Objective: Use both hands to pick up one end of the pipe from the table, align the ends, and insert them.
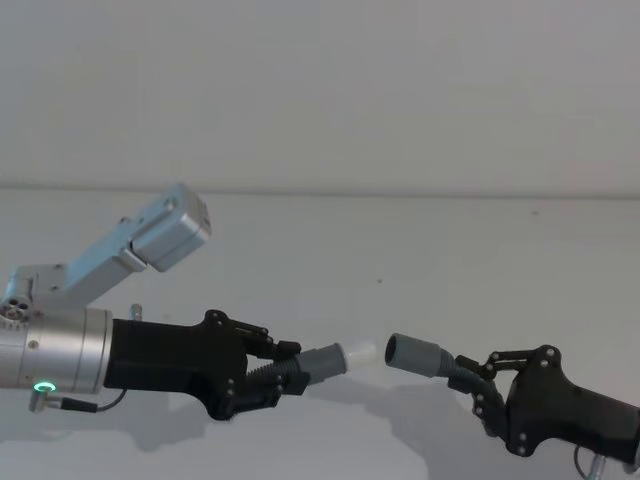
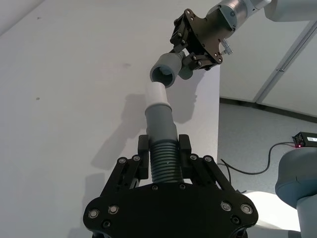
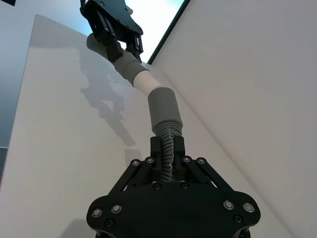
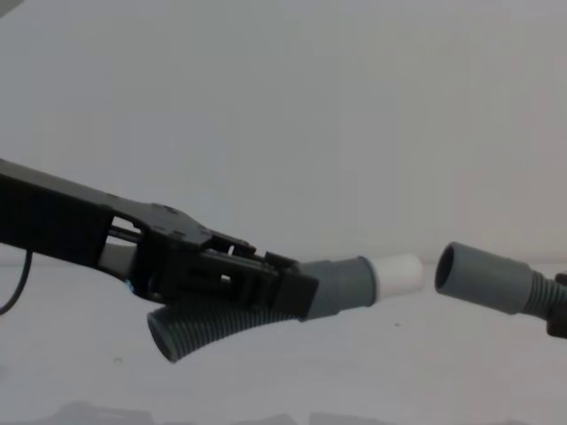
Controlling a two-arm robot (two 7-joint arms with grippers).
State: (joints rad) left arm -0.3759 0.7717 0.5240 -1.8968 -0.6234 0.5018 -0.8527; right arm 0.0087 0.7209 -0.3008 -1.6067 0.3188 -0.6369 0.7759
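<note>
The white-tipped hose piece [image 1: 318,362] is being pinched in the left gripper [image 1: 262,375] jaws, the open-cuffed hose piece [image 1: 425,357] in the right gripper [image 1: 482,388] jaws; a small gap is being kept between the ends above the worktop [image 1: 400,260].

Plain white wall [image 1: 320,90], grey floor [image 2: 257,144], black cable [image 2: 257,161]

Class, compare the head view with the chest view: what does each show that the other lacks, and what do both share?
Head view alone: the right black two-finger gripper clamping its ribbed dark-grey hose piece, and the left arm's silver wrist with green ring light.

Chest view alone: the free open tail of the left hose piece, hanging below the left gripper.

Both: white tip facing the open cuff, a gap between.
</note>
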